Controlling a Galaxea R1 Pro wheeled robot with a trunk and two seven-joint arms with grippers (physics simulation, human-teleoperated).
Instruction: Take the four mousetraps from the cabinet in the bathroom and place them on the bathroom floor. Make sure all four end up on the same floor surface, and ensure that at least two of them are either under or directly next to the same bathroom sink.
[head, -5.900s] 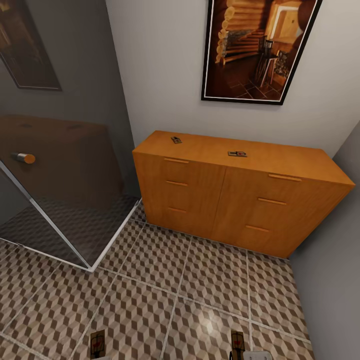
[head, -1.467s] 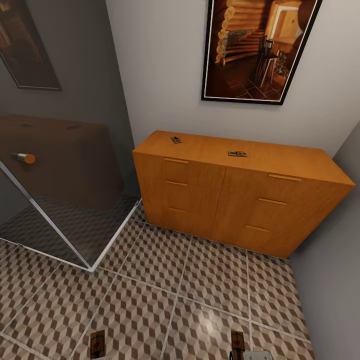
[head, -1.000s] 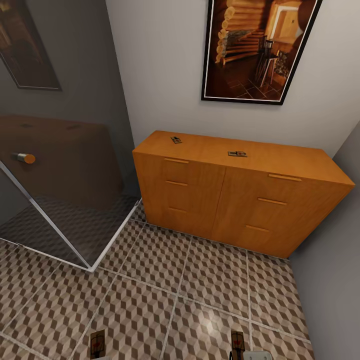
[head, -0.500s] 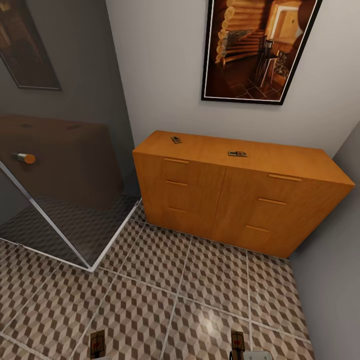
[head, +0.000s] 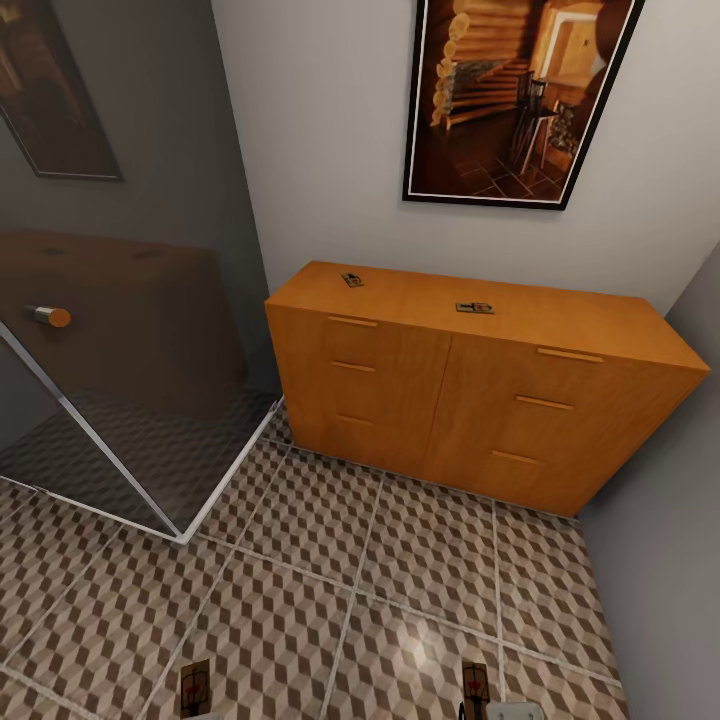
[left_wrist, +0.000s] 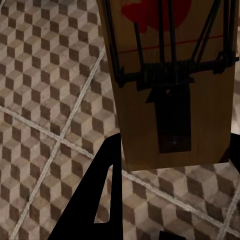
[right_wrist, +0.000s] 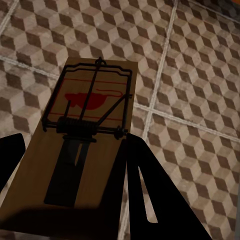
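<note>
Cabinet top: 2 mousetraps; each gripper holds 1.

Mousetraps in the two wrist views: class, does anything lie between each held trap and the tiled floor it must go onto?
Nothing visible does. The left mousetrap and the right mousetrap each sit between dark fingers, with bare patterned bathroom floor beyond them. Two more mousetraps rest on the cabinet.

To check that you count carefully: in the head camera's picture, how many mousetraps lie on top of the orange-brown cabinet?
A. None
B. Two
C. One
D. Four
B: on the cabinet top lie two mousetraps, one near its left end and one near the middle.
</note>
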